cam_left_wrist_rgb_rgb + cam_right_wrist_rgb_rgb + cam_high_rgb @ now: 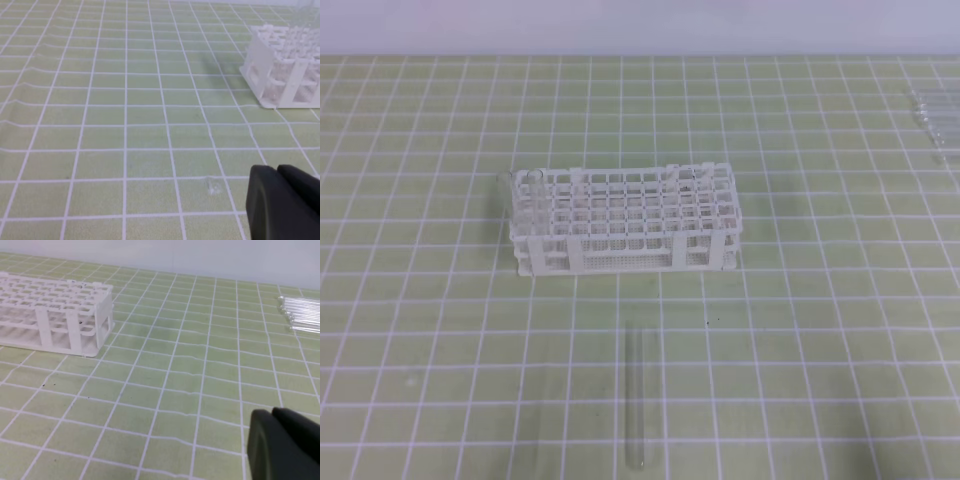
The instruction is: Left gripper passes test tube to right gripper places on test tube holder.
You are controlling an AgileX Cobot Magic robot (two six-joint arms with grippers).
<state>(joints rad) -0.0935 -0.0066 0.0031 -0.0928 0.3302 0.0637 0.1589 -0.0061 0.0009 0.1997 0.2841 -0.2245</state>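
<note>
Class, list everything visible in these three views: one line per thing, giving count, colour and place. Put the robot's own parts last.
White plastic lattice test tube holder: one, white, mat centre; some clear tubes stand in it.
Slim clear glass test tube: one, transparent, lying on the mat in front of the holder.
Spare clear glass tubes: a cluster, count unclear, far right edge.
Green mat with white grid: one, covers the table.
Left gripper: black, part visible, lower right of left wrist view.
Right gripper: black, part visible, lower right of right wrist view.

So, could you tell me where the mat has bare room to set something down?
Bare mat lies left and right of the test tube holder, and on both sides of the test tube lying in front of it. The far right corner is crowded with spare tubes.
</note>
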